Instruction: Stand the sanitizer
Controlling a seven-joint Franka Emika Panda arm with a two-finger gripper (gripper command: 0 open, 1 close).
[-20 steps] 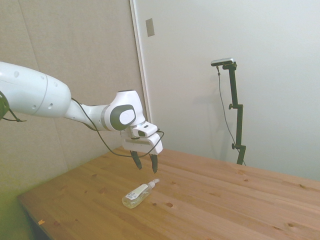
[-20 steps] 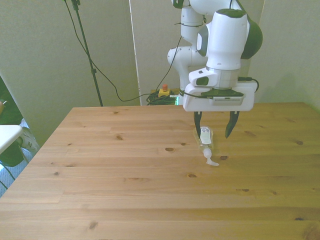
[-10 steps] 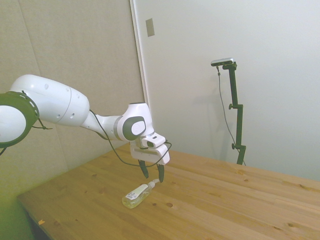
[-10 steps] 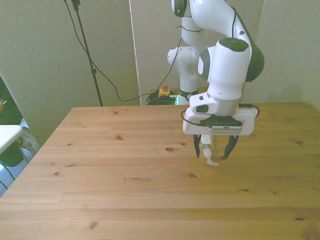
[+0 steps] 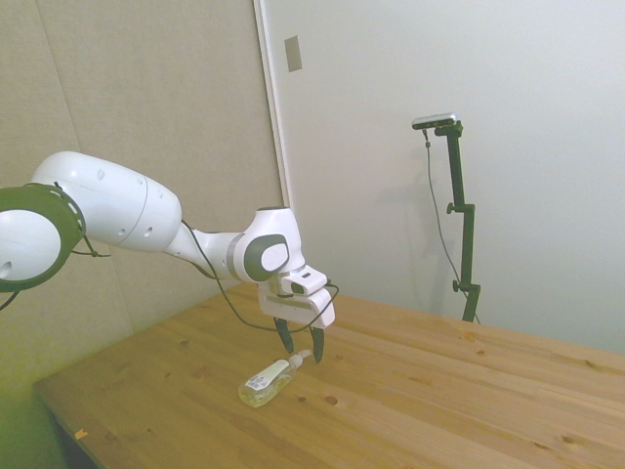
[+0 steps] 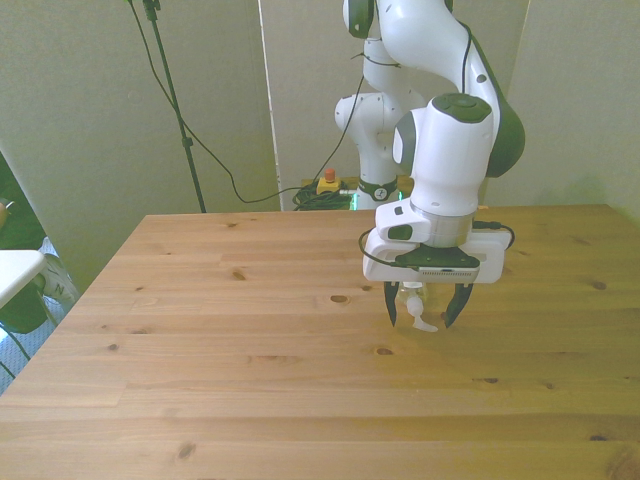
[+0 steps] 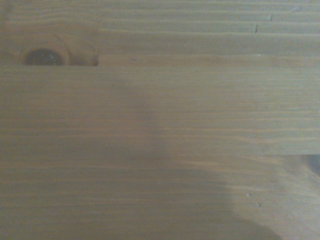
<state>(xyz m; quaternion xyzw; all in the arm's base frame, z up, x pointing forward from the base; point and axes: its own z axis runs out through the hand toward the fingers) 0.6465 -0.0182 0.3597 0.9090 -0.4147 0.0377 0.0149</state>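
The sanitizer (image 5: 267, 382) lies on its side on the wooden table (image 5: 439, 401), a slim clear bottle with a white label and its white pump top pointing at the arm's hand. My gripper (image 5: 301, 350) hangs low over that pump end, open, one finger on each side of the nozzle. In the front view only the white nozzle of the sanitizer (image 6: 421, 322) shows between the fingers of the gripper (image 6: 423, 312); the bottle's body is mostly hidden behind the hand. The wrist view holds only blurred wood grain and a dark knot (image 7: 44, 56).
The table's near corner (image 5: 59, 401) lies well to the left of the bottle's base in the side view. Behind the table, beside the robot's base, sits a yellow box with a red button (image 6: 327, 182) among cables. A white object (image 6: 15, 272) shows past the front view's left table edge.
The gripper has come down and shifted along the bottle, from above its body to low around the pump nozzle. It stays open. The bottle has not moved.
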